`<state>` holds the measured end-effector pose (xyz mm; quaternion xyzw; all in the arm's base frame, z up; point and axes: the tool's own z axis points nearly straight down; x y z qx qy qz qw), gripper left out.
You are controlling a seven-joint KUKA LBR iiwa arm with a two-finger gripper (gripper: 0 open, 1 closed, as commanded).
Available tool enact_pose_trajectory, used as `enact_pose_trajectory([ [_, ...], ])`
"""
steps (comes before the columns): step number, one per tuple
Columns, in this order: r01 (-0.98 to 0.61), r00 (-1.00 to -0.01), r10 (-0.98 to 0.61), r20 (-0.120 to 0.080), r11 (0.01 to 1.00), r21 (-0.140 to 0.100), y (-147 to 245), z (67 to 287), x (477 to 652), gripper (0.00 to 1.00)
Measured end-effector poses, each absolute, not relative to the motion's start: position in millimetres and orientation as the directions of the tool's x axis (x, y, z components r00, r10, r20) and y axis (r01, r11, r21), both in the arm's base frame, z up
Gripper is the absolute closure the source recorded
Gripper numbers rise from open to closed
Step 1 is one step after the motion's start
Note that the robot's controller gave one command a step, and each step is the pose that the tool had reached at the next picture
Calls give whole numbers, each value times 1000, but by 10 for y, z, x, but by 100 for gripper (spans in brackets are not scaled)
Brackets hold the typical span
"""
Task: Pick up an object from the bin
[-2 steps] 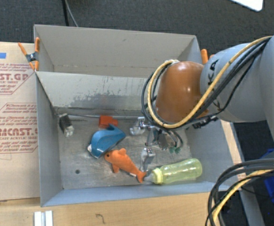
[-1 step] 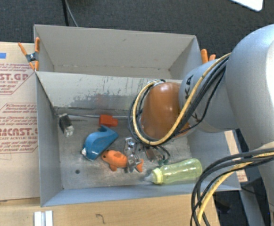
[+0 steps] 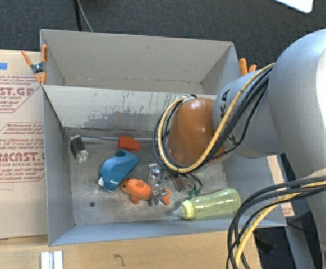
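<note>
My gripper is down near the bin floor, a little right of the middle and toward the front. Right beside it, on its left, lies a small orange toy that touches or nearly touches the gripper's metal end. A blue rounded plastic thing lies just left of the toy. A pale green bottle with a light cap lies on its side to the front right of the gripper.
A small orange block lies near the back wall, and a small black and silver piece sits at the far left. The arm's brown dome and looped cables hang over the bin's right half.
</note>
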<state>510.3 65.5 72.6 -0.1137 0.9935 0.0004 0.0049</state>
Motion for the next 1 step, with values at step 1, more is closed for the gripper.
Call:
enact_pose_trajectory([
  [1,-258,-966,-258,-2,966,0,888,2052,5084,100],
])
